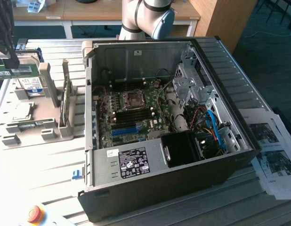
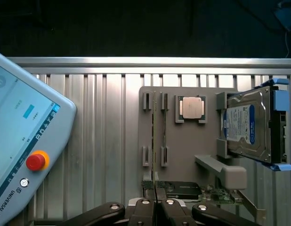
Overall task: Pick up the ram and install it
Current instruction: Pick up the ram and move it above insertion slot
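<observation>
Exterior view shows the claw clamped on the long, thin green circuit-board ram stick; judged light, stiff, fragile, best held mid-length across its flat faces.

A ribbed silver aluminium-slat surface carries an open black metal desktop computer case. A flat grey plastic parts tray lies just beside the case, on the exterior view's left. Printed white paper sheets lie at the case's other side, and a grey touchscreen pendant with 1 red button rests near the tray.
</observation>
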{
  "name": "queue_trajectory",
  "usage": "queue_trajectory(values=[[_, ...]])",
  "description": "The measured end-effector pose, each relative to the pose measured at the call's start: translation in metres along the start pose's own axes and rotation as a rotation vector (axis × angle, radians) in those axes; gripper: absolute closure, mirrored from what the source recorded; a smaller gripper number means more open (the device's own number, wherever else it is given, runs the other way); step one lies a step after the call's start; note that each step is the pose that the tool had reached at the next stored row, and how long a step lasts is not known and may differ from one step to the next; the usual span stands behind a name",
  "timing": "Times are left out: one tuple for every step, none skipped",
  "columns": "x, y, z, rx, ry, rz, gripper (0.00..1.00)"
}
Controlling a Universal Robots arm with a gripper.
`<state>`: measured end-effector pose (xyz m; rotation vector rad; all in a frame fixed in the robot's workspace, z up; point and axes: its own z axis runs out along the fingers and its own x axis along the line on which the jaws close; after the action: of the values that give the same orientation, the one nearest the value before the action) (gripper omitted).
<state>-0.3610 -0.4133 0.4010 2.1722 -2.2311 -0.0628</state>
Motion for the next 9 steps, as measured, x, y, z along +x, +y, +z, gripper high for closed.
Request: queue_trajectory(values=[[0.0, -0.0018, -0.0001, 0.0, 0.0001, 0.0, 0.89], [0.0, -0.0035, -0.0001, 0.0001, -0.0001, 0.0, 0.89], [0.0, -0.0052, -0.0003, 0.0, 0.0001, 0.0, 0.89], [0.0, -0.0069, -0.0003, 0.0, 0.0, 0.0, 0.89], [0.0, -0.0086, -0.0004, 0.0, 0.0, 0.0, 0.89], [0.0, -0.0104, -0.0005, 0.0, 0.0, 0.0, 0.89], [0.0, -0.0122, -0.0006, -0.0001, 0.0001, 0.0, 0.89], [0.0, -0.0139, -0.0007, -0.0001, 0.0001, 0.0, 0.89], [0.0, -0.0158, -0.0007, 0.0, 0.0, 0.0, 0.89]])
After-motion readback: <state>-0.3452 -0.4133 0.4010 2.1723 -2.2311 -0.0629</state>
